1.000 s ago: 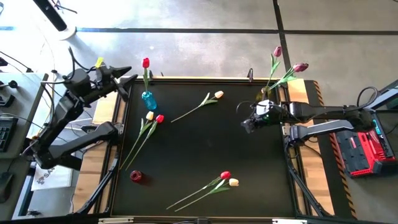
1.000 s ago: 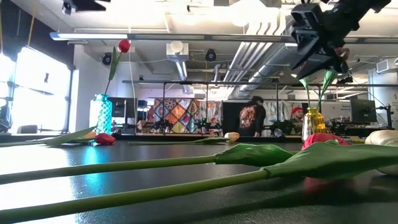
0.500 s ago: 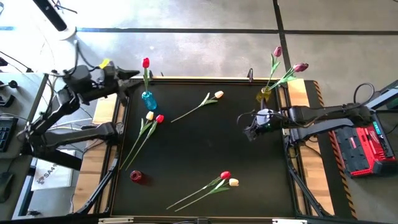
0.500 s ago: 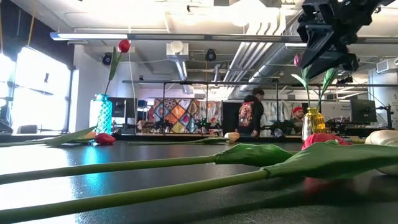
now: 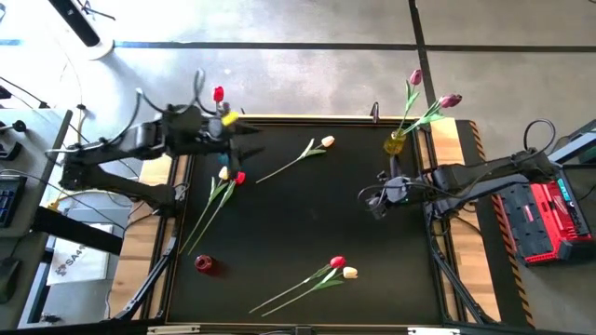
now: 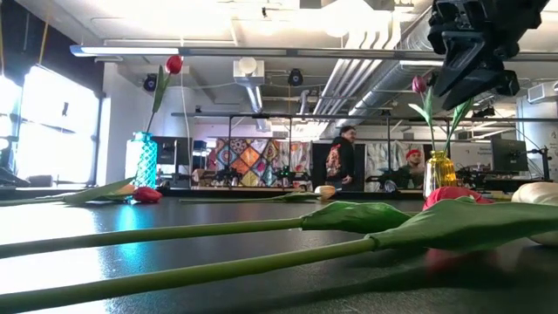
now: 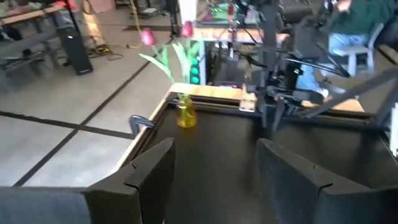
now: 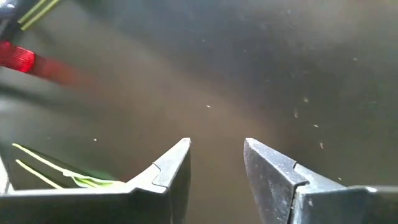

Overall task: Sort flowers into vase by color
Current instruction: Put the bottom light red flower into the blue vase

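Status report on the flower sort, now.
Left gripper open, over blue vase. Right gripper open, empty, above mat. Five tulips loose on table. Nothing blocking.

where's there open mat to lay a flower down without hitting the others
The middle of the black mat is bare, bordered by the cream tulip, the near red and cream pair and the right gripper. Crowded: the left edge, with the tulip pair, red vase and left gripper.

No text, label, brand, number or sign can be read in any of the views, save a few large letters. A sheet of paper (image 5: 70, 263) lying left of the desk (image 5: 307, 233) carries some print, but only the first letters, "SA", can be made out.
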{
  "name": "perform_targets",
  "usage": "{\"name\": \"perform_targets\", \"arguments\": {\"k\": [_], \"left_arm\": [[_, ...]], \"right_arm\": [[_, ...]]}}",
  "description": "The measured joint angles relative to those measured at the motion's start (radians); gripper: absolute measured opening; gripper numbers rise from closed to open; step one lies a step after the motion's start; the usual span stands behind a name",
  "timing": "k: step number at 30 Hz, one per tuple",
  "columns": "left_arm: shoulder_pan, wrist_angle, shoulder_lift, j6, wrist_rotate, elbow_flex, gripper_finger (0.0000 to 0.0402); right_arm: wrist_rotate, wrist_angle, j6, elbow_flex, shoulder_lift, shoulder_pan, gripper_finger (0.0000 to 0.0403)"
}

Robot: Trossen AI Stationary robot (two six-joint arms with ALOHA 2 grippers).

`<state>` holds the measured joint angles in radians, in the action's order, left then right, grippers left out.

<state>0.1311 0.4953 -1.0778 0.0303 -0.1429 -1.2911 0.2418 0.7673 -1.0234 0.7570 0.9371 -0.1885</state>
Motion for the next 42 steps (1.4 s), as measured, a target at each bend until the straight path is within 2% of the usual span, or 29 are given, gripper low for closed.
{"name": "perform_targets", "arguments": {"k": [8, 13, 31, 42], "left_arm": [[-0.185, -0.003, -0.157, -0.065, -0.078, -0.058, 0.0211], [-0.275, -0.035, -0.257, -0.166, -0.079, -0.058, 0.0211], [-0.483, -0.06, -0.609, -0.605, -0.07, -0.058, 0.0211], [-0.589, -0.1, -0.793, -0.771, -0.068, -0.057, 0.0211]], "right_arm": [[0.024, 0.032, -0.016, 0.0, 0.0, -0.029, 0.0138], [0.024, 0.032, -0.008, 0.0, 0.0, -0.03, 0.0138], [0.017, 0.031, 0.102, 0.0, 0.0, -0.041, 0.0138], [0.024, 0.031, 0.126, 0.0, 0.0, -0.049, 0.0138]]}}
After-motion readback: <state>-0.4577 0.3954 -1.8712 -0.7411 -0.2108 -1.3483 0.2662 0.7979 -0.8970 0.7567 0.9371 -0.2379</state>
